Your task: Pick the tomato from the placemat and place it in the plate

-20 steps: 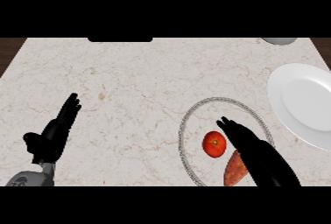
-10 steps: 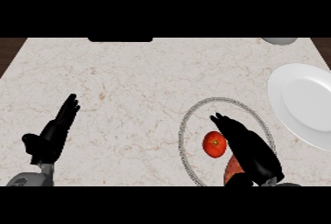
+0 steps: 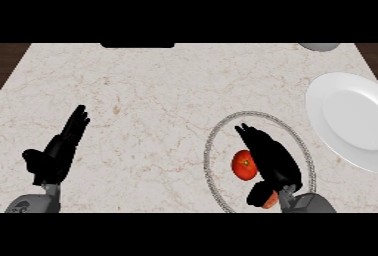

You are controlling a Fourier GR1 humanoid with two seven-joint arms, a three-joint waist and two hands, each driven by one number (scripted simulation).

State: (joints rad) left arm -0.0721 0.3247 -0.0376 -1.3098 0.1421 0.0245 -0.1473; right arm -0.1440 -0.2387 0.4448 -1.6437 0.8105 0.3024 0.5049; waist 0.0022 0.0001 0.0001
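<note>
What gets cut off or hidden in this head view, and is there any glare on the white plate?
Head view: no glare on the round white plate, though the right edge crops it; the black right hand covers part of the round placemat, beside the red tomato.

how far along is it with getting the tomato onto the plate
Early. Done: the right hand has reached the placemat and sits right beside the tomato, fingers straight, not curled round it. In hand: closing on the sweet potato. Left: grasp the tomato, lift it and carry it to the white plate at the right edge, which holds nothing. The left hand rests open at the lower left.
</note>
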